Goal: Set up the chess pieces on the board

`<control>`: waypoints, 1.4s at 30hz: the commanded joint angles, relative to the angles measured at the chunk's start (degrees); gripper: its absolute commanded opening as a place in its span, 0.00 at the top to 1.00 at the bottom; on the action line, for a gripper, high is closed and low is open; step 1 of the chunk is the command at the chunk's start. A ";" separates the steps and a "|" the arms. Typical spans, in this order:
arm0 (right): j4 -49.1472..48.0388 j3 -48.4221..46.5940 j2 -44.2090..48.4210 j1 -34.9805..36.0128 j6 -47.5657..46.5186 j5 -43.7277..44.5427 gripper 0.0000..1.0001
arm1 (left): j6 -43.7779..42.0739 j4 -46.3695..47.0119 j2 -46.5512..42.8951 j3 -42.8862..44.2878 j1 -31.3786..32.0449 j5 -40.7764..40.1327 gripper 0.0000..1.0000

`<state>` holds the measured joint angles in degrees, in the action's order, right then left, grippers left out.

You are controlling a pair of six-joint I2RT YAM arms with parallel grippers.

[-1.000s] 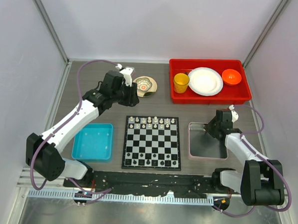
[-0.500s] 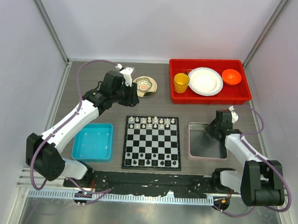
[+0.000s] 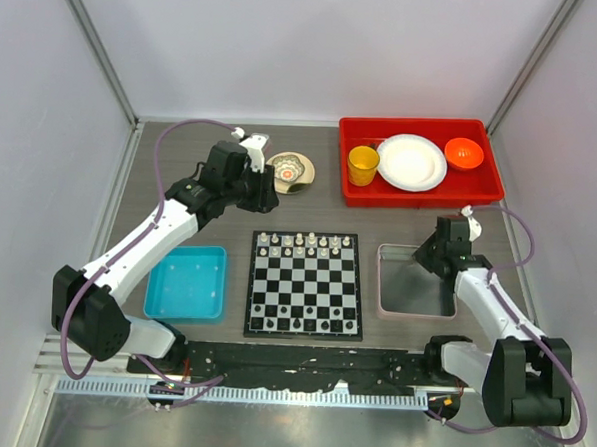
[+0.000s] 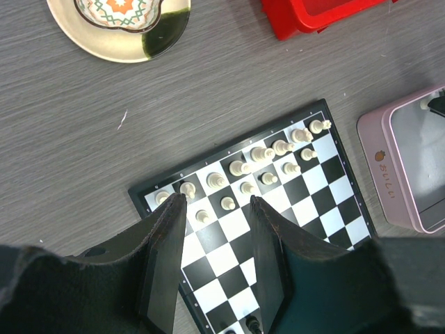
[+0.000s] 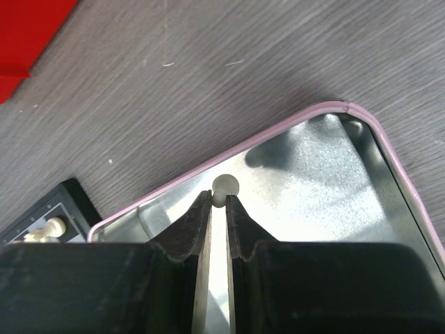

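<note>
Right of the board, the right gripper is pinching a cream piece in the tray, at its far corner on the board's side. The left gripper hangs spread near the board's far left corner. Other pieces stand in the board's two far rows.

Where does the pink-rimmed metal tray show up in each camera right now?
Top external: pink-rimmed tray right of centre, beside the board.
Left wrist: tray at the right edge, cut off.
Right wrist: tray fills lower middle and right, chess piece inside.
Shared landmark: the board, central in top external, lower middle in left wrist, lower-left corner in right wrist.
</note>
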<state>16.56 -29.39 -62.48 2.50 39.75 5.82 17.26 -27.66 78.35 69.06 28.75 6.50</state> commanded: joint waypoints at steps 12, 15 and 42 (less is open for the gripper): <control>9.46 -12.97 5.62 0.83 -2.84 -8.54 0.90 | -0.82 0.85 -0.21 0.73 -0.28 0.70 0.55; 10.16 -15.17 4.91 2.94 -2.39 -8.64 0.89 | -0.82 0.77 -0.21 0.64 -0.36 0.71 0.55; 14.12 -30.64 -23.74 32.39 -0.64 4.01 0.90 | -0.91 0.59 -0.04 0.82 -0.36 0.70 0.55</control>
<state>29.12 -57.69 -85.65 34.57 38.92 6.42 17.28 -27.70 78.37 69.06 28.75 6.68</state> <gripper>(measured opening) 0.158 0.455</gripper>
